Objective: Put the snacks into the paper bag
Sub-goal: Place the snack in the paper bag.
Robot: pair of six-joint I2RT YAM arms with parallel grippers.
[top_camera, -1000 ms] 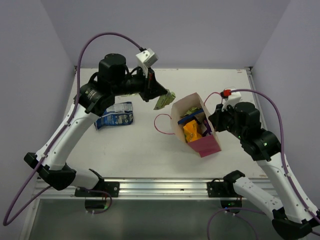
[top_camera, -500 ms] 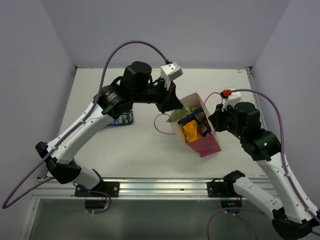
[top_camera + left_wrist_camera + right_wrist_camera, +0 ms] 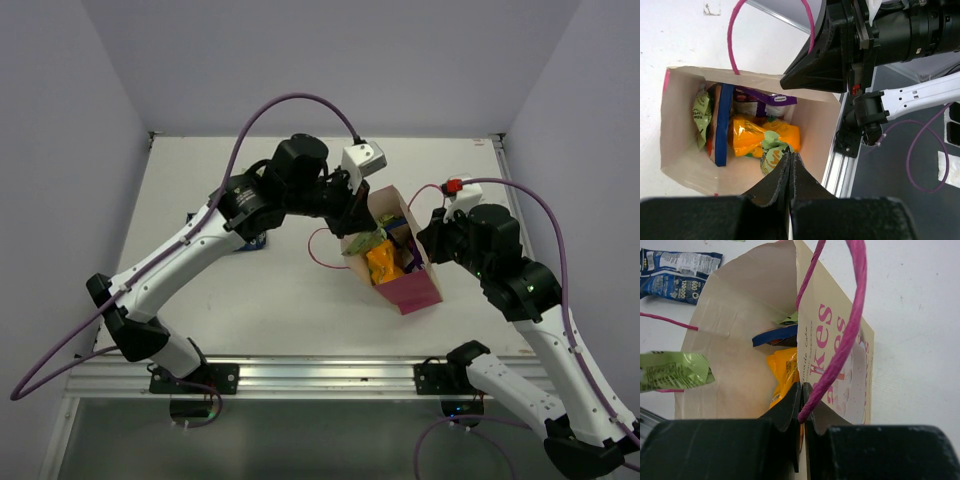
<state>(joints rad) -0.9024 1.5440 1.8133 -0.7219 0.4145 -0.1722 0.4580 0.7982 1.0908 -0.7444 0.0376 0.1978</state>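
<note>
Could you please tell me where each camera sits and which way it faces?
Top external: above and behind the arms, looking down on the table; both arms show.
Left wrist: on the left arm, looking down into the open paper bag; its shut jaws pinch a green packet.
Right wrist: on the right arm, looking along the bag's printed front; its shut jaws grip the rim.
Shared: both wrist views show the orange packet inside.

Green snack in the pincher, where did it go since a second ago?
The left gripper carried the green snack rightward, from above the table to over the open bag, and still pinches it. The right gripper kept holding the bag's wall. The bag and the blue snack on the table stayed put.
</note>
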